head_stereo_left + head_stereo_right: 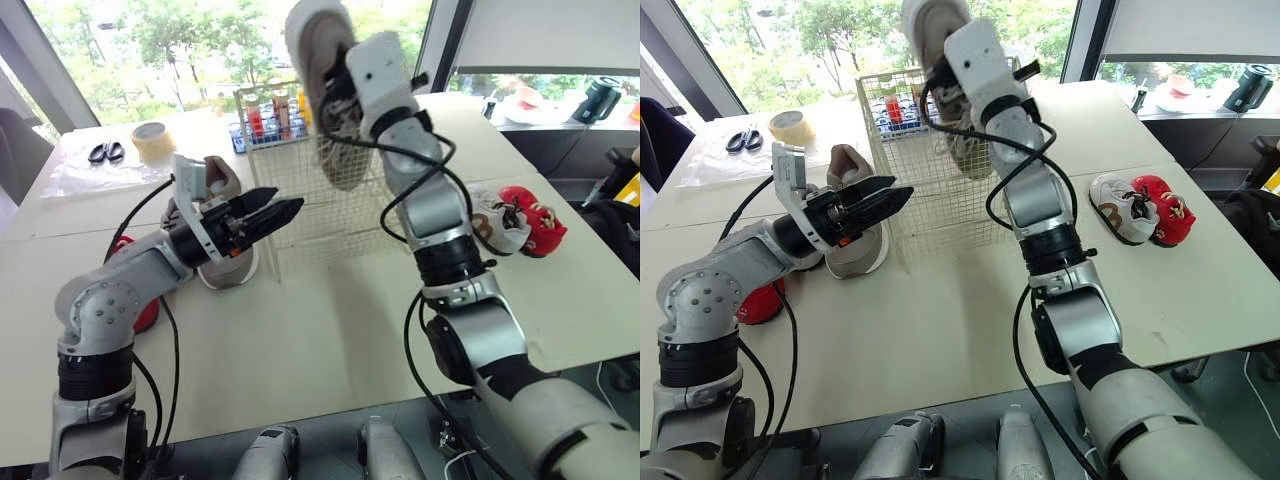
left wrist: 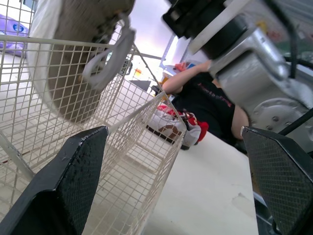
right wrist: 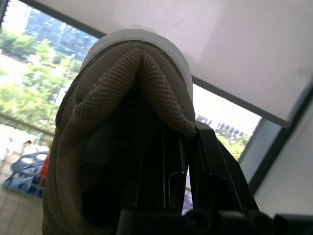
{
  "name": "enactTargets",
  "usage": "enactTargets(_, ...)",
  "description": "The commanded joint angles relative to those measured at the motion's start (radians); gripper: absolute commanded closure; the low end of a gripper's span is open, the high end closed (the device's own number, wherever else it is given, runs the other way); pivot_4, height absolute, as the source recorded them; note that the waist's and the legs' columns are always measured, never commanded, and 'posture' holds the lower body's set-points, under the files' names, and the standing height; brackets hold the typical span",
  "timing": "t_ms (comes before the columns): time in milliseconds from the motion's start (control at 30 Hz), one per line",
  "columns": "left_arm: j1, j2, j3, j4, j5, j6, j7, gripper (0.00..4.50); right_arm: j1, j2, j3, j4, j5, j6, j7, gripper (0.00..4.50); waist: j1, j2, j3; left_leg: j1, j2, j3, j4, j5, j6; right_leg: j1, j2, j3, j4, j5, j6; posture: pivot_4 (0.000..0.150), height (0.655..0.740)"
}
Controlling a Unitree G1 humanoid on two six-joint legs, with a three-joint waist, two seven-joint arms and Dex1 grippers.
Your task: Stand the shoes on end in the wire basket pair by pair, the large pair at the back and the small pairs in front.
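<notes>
1. Placing the first large shoe [image 1: 312, 45] is the step in hand, as I judge it. It hangs toe down from the right tool [image 1: 340, 95], which is clamped on its collar.
2. Just below that tool stands the wire basket [image 1: 310, 215].
3. The next move calls for a straight descent into the basket's back part, then letting go.
4. Beside the basket, the left tool [image 1: 288, 200] is spread wide and holds nothing. The matching shoe [image 1: 228, 265] lies just beneath it on the table [image 1: 300, 340].

- Left arm [image 1: 120, 285] is bent at the elbow, with the forearm reaching forward and inward. The left hand [image 1: 290, 198] is empty, its black fingers spread wide.
- Right arm [image 1: 440, 210] rises steeply. The right hand [image 3: 188, 147] is clamped on a large beige mesh shoe [image 1: 318, 35], held high.
</notes>
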Motion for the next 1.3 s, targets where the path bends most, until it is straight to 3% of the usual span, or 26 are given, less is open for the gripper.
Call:
enactTargets(33, -0.019, -0.004, -0.005, -0.015, 0.003, -0.019, -0.012, 0.0, -0.003, -0.001, -0.033, -0.115, -0.026, 0.045, -0.071, 4.46, -0.001, 0.0, 0.0, 0.0, 0.0, 0.0, 0.0, 0.0, 0.0, 0.0, 0.0, 0.0, 0.0, 0.0, 0.0, 0.15, 0.74)
enactTargets(567, -0.034, 0.002, -0.009, -0.009, 0.013, -0.016, -0.023, 0.0, 0.044, -0.058, -0.028, 0.111, -0.022, 0.041, -0.116, 4.46, 0.02, 0.0, 0.0, 0.001, 0.0, 0.0, 0.001, 0.0, 0.0, 0.002, 0.0, 0.0, 0.0, 0.0, 0.0, 0.15, 0.74)
enactTargets(867, -0.03, 0.006, -0.008, -0.016, 0.012, -0.012, -0.02, 0.0, 0.151, -0.029, -0.041, 0.016, 0.002, 0.141, -0.114, 4.46, 0.025, -0.002, -0.003, 0.004, 0.0, -0.001, 0.001, 0.0, 0.0, 0.005, 0.0, -0.001, 0.0, 0.0, 0.0, 0.15, 0.74)
enactTargets(1000, -0.034, 0.011, -0.008, -0.008, 0.015, -0.011, -0.025, 0.0, 0.176, -0.035, -0.042, -0.068, 0.024, 0.188, -0.072, 2.92, 0.024, -0.002, -0.003, 0.004, 0.0, -0.001, 0.001, 0.0, 0.0, 0.006, 0.001, -0.001, 0.0, 0.0, 0.0, 0.15, 0.74)
enactTargets(1167, -0.048, 0.034, 0.015, 0.014, 0.023, -0.017, -0.021, 0.0, 0.218, -0.12, -0.06, -0.22, 0.046, 0.253, 0.04, 0.43, 0.026, -0.002, -0.003, 0.004, 0.0, -0.001, 0.001, 0.0, 0.0, 0.005, 0.001, -0.001, 0.0, 0.0, 0.0, 0.15, 0.74)
enactTargets(1300, -0.069, 0.057, 0.055, 0.033, 0.021, -0.026, -0.002, 0.0, 0.279, -0.201, -0.116, -0.388, 0.124, 0.34, 0.157, 0.43, 0.027, -0.002, -0.003, 0.004, 0.0, -0.001, 0.0, 0.0, 0.0, 0.005, 0.001, 0.0, 0.0, 0.0, 0.0, 0.15, 0.74)
